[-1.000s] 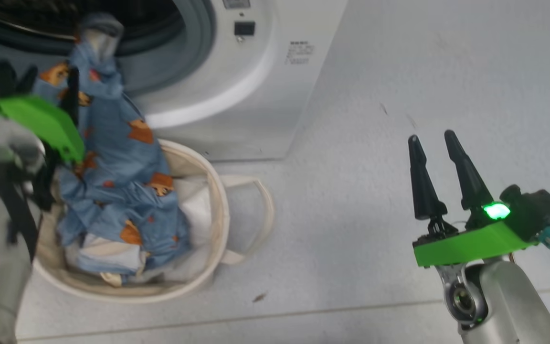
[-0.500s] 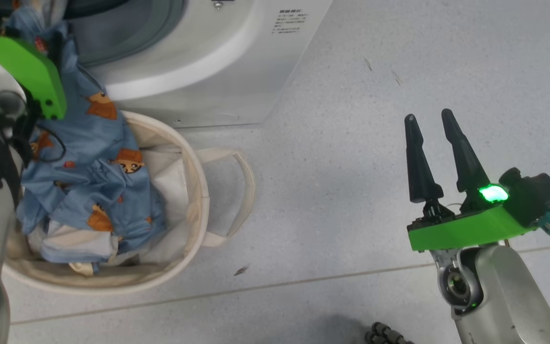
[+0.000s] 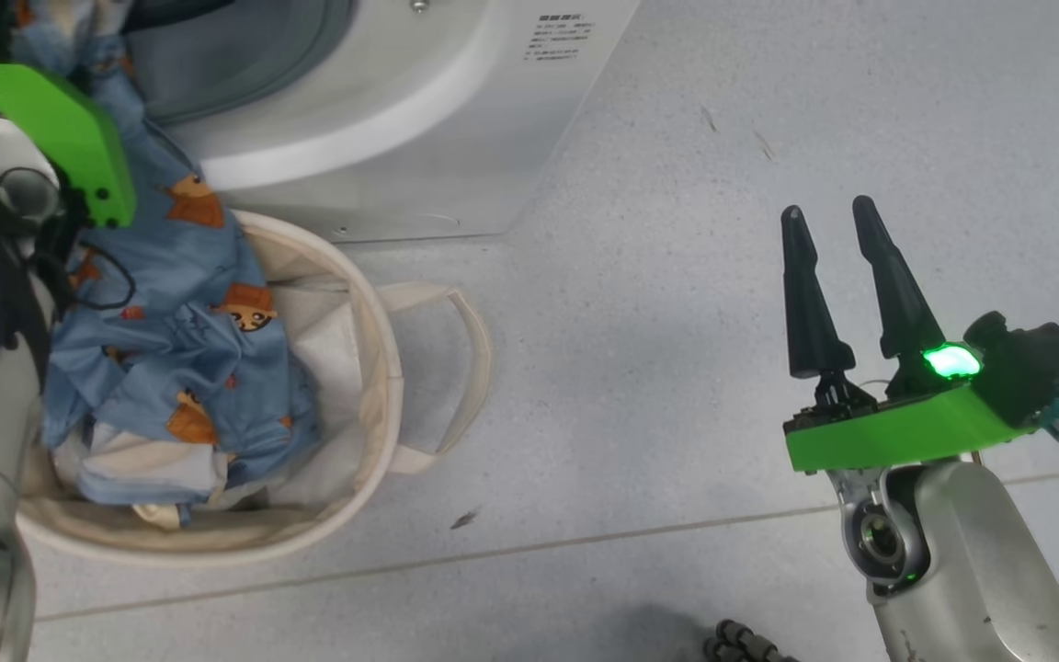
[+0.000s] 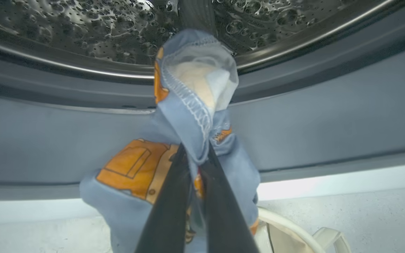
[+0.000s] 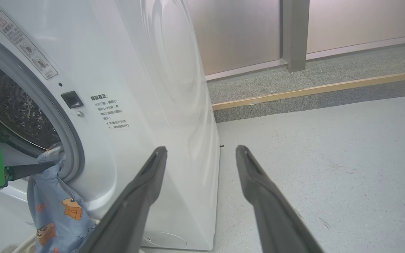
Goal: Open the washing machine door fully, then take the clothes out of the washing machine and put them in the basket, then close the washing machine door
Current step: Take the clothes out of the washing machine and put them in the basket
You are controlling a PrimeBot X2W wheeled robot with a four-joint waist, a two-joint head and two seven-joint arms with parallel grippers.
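The left gripper (image 4: pixel 195 151) pinches the bear-print garment (image 4: pixel 188 102) in front of the grey gasket (image 4: pixel 294 116). The cloth trails below it into the basket (image 3: pixel 373 368). The right gripper (image 3: pixel 828 230) gapes wide, empty, well apart.

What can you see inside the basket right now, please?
The clothes, blue with bear faces, pile into the basket, their top pinched in the left gripper. White fabric shows beside them; whatever lies beneath is covered.

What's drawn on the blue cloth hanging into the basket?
Brown cartoon bear faces on the light blue soft garment, cream inside; the head view shows it best.
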